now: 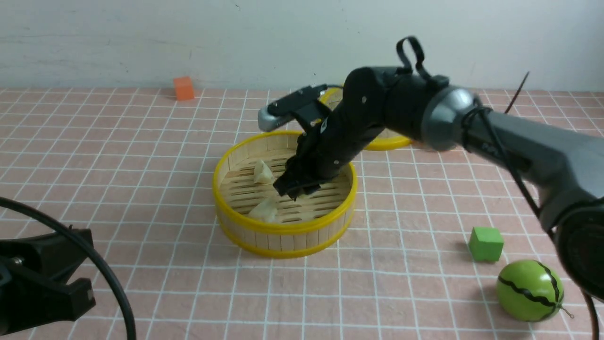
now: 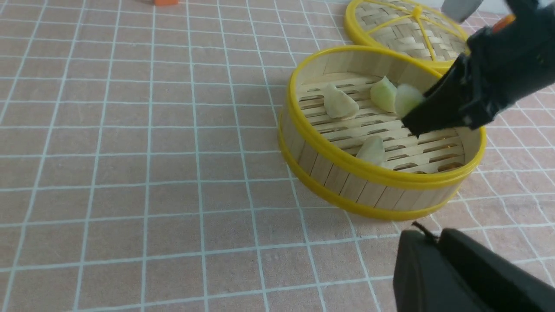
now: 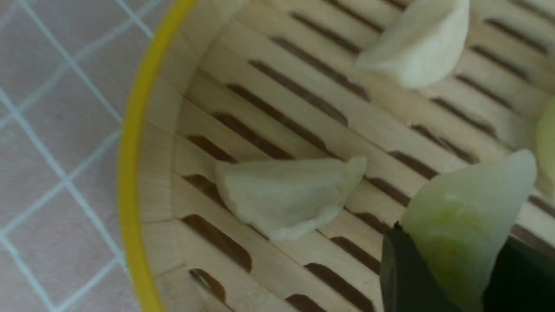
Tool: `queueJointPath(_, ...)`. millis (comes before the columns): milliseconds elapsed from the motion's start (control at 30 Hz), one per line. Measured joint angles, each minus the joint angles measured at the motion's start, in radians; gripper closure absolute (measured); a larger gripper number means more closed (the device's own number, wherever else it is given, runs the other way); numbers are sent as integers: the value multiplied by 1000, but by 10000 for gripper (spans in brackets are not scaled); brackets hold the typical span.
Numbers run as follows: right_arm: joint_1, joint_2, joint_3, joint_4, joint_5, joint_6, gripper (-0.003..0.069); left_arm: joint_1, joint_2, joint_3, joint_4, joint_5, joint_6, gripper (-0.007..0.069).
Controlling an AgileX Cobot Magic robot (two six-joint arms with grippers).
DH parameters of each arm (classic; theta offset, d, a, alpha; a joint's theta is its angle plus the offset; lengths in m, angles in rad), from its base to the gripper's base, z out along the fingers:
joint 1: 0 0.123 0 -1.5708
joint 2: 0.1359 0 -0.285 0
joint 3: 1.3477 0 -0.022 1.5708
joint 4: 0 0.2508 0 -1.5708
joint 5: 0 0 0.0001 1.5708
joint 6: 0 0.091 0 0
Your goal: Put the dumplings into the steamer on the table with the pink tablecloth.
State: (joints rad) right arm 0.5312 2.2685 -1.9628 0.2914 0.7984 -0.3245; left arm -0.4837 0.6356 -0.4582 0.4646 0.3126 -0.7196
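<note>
Right now the right gripper [image 1: 293,190] reaches down inside the steamer [image 1: 283,229]. Its jaws are closed on a pale green dumpling [image 3: 468,225] that sticks out past the tips, low over the slatted floor around the middle of the basket. The other three dumplings lie on the slats — a cream one [image 2: 339,103] toward the left, a second cream one [image 2: 372,150] by the near wall, and a second green one [image 2: 383,94] just beside the held piece; whether the two green ones touch I cannot tell. The steamer stands on the pink tablecloth [image 1: 141,165], with its woven lid [image 2: 403,30] just behind it. The left gripper [image 2: 435,242] sits at the near left, fingers pressed together and empty. This looks like the last placement, so the job is a clean release. Bring the dumpling down close to the slats and part the jaws only as far as needed, so the fingers do not shove the green neighbour. Let it settle — then lift straight up, clear of the yellow rim, before swinging away. A sideways exit could catch the wall and drag the basket.
</note>
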Motion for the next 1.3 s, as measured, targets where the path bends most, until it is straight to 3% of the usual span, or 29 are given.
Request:
queueJointPath(200, 0, 18, -4, -22, 15, 65, 334, 0, 0, 0, 2, 9, 0, 571)
queueJointPath(300, 0, 16, -46, -56, 65, 80, 207, 0, 0, 0, 2, 10, -1, 571)
queueJointPath(400, 0, 15, -104, -91, 136, 84, 154, 0, -7, 0, 0, 11, -1, 569)
queueJointPath(500, 0, 15, -208, -133, 250, 110, 146, 0, -53, -1, -11, 15, -1, 568)
queueJointPath(633, 0, 11, -387, -155, 417, 140, 216, 0, -165, -3, -13, 25, -1, 568)
queueJointPath(733, 0, -47, -433, -170, 440, 155, 347, 0, -260, -3, -16, 48, -4, 568)
queueJointPath(833, 0, -134, -431, -188, 450, 157, 536, 0, -363, 5, -17, 68, -4, 567)
queueJointPath(933, 0, -218, -372, -216, 450, 158, 651, 0, -425, 37, -17, 69, -4, 567)
queueJointPath(1300, 0, -812, 281, -321, 416, 189, 676, 0, -560, 108, 74, 29, -4, 559)
